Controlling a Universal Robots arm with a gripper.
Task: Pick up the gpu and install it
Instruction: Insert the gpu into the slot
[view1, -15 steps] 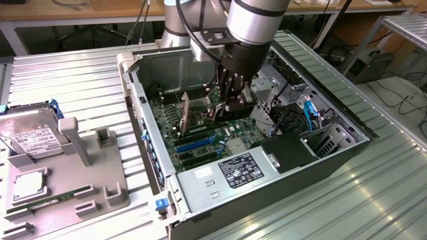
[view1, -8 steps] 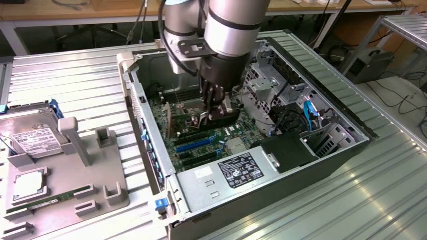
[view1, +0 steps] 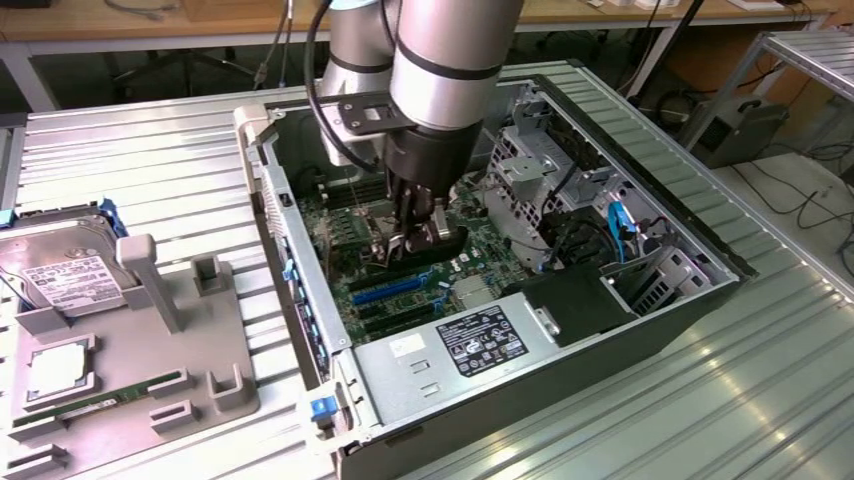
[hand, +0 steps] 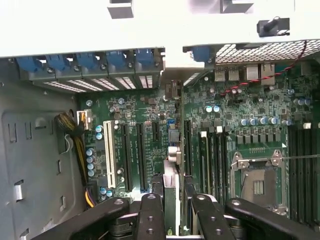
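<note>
1. Exterior view: the arm (view1: 441, 60) reaches down into the open computer case (view1: 283, 215), which lies on its side on a ribbed metal table (view1: 747, 400).
2. The gripper (view1: 424, 232) sits low inside the case, over the motherboard (view1: 340, 235), and is clamped on the gpu (view1: 445, 246).
3. The gpu stands on edge as a dark card, just beyond the blue expansion slots (view1: 387, 290) on their far side. Whether it is seated in a slot cannot be told.
4. The power supply (view1: 474, 345), with its black-and-white label, lies near the case's near end.
5. At the exterior view's left, well apart from the case, a grey tray (view1: 200, 340) carries a hard drive (view1: 60, 275), a processor chip (view1: 60, 368) and a green memory stick (view1: 94, 402).
6. Wrist view: the gripper (hand: 175, 202) looks down on the motherboard (hand: 150, 110). Its black fingers (hand: 151, 216) flank the gpu (hand: 171, 177), which is seen edge-on as a thin strip with a silver end.
7. The gpu runs parallel to the long black slots (hand: 125, 155) and the white slot (hand: 108, 152), between those slots and the processor socket (hand: 257, 182).
8. A row of blue clips (hand: 85, 62) lines the case's rear wall.
</note>
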